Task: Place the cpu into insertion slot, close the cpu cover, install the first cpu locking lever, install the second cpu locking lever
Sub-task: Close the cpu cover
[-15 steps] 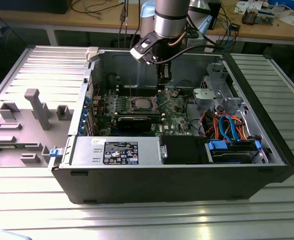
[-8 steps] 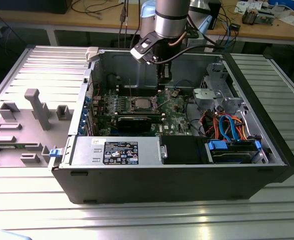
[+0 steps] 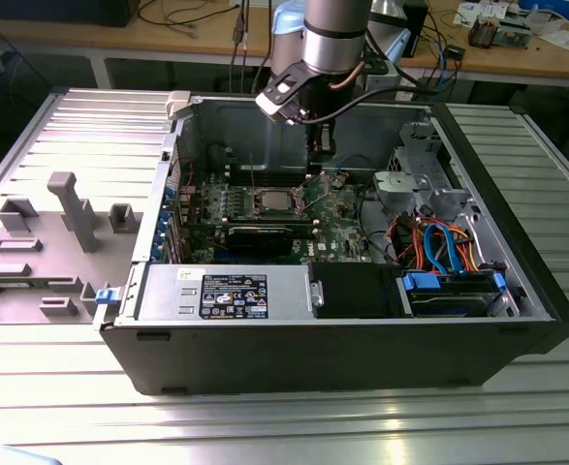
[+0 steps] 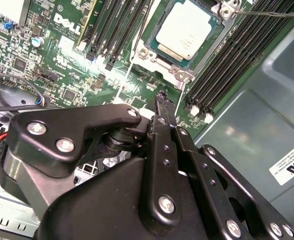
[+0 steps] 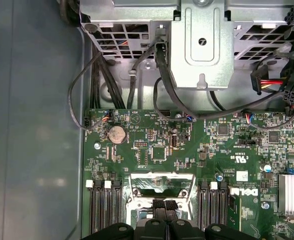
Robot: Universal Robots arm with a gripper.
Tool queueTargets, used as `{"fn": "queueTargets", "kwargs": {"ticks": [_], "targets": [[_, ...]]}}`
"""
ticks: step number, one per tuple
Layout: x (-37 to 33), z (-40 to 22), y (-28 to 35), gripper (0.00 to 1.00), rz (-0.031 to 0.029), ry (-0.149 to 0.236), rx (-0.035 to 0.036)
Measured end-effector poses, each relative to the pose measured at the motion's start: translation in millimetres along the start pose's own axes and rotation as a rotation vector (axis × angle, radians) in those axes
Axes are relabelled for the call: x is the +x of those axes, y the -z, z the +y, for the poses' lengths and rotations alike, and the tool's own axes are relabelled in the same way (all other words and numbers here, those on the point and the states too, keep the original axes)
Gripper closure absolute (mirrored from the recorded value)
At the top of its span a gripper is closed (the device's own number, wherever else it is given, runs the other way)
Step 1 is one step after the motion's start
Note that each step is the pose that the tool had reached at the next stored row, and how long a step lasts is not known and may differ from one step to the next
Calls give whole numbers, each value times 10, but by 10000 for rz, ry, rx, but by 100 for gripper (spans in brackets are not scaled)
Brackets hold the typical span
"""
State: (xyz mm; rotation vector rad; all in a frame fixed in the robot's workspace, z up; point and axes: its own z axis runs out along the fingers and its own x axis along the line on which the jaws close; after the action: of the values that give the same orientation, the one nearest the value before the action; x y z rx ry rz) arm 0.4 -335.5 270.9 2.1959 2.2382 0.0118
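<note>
The cpu, a flat square chip with a dull silver top, lies seated in the insertion slot on the green board, also visible in the exterior view. The cpu cover stands swung up off the chip, and its thin side rails rise toward the camera. My gripper is shut, with its black tips right at the cover's free edge. Whether they touch it I cannot tell. A thin locking lever sticks out raised beside the slot.
Black memory slots flank the socket on both sides. A metal drive cage with black cables hangs past the board's edge. A finned heat sink, the long black graphics card and the power supply sit nearby inside the case.
</note>
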Motion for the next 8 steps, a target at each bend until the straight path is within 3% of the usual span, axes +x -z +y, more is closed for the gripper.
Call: {"fn": "queueTargets", "kwargs": {"ticks": [8], "targets": [[-1, 61, -1, 89, 0, 0, 0]]}}
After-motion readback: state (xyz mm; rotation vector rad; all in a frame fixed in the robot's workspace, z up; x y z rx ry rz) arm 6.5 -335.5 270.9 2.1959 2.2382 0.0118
